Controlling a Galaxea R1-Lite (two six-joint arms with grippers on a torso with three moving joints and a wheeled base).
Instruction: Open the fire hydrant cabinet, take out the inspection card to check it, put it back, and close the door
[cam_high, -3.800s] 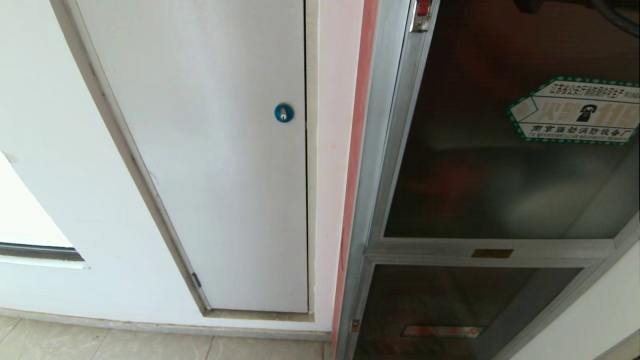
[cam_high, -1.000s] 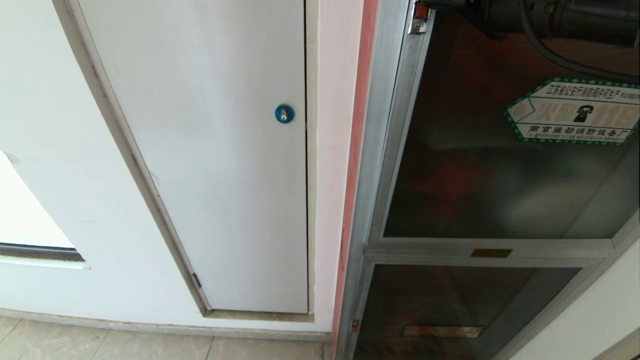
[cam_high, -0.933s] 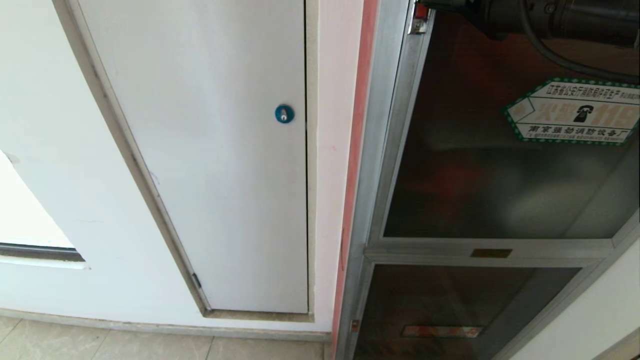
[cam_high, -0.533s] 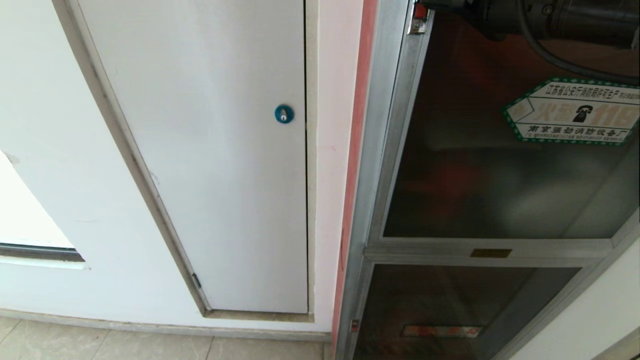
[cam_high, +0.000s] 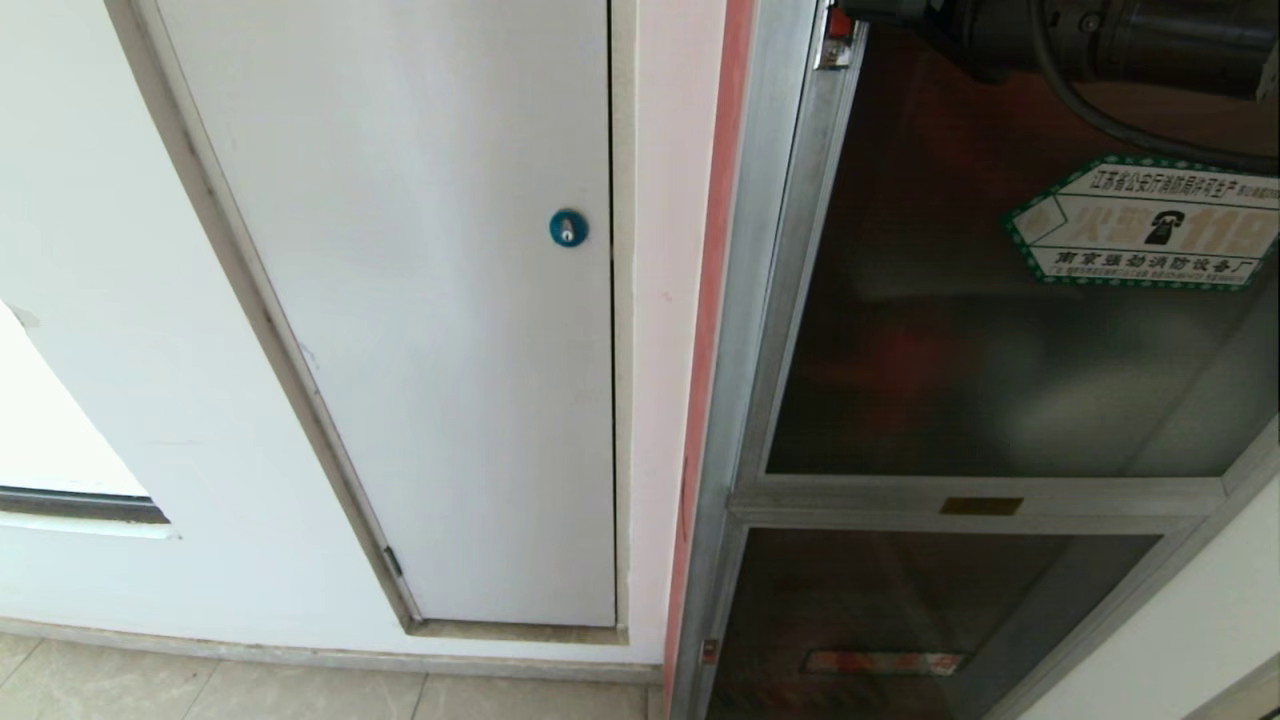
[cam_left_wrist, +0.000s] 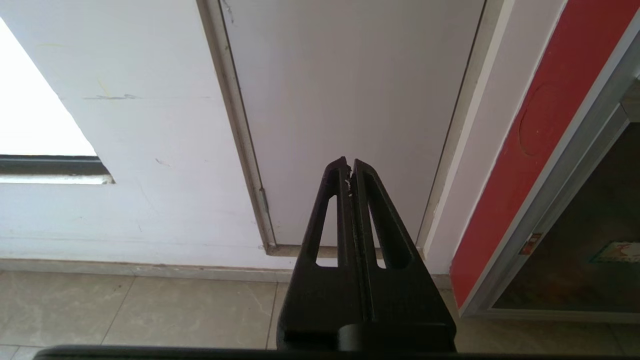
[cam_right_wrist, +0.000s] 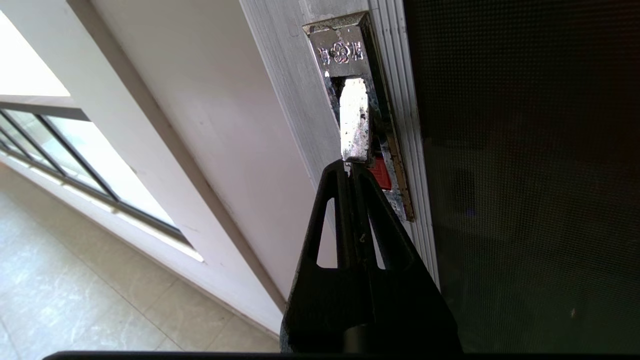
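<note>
Right gripper (cam_right_wrist: 350, 167) fingers pressed together, empty, tips at metal latch (cam_right_wrist: 354, 120) on door (cam_high: 1000, 350) frame edge. Door closed on fire hydrant cabinet (cam_high: 745, 300); 119 sticker (cam_high: 1145, 235) on glass. Inspection card not visible. Left gripper (cam_left_wrist: 349, 167) parked facing white panel (cam_left_wrist: 350, 90), fingers together, empty.

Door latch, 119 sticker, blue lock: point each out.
door latch (cam_right_wrist: 353, 120): right wrist view, on the bright metal pull tab in the silver frame.
119 sticker (cam_high: 1150, 225): head view, on the white middle of the green-edged label.
blue lock (cam_high: 568, 228): head view, on the round blue face.
</note>
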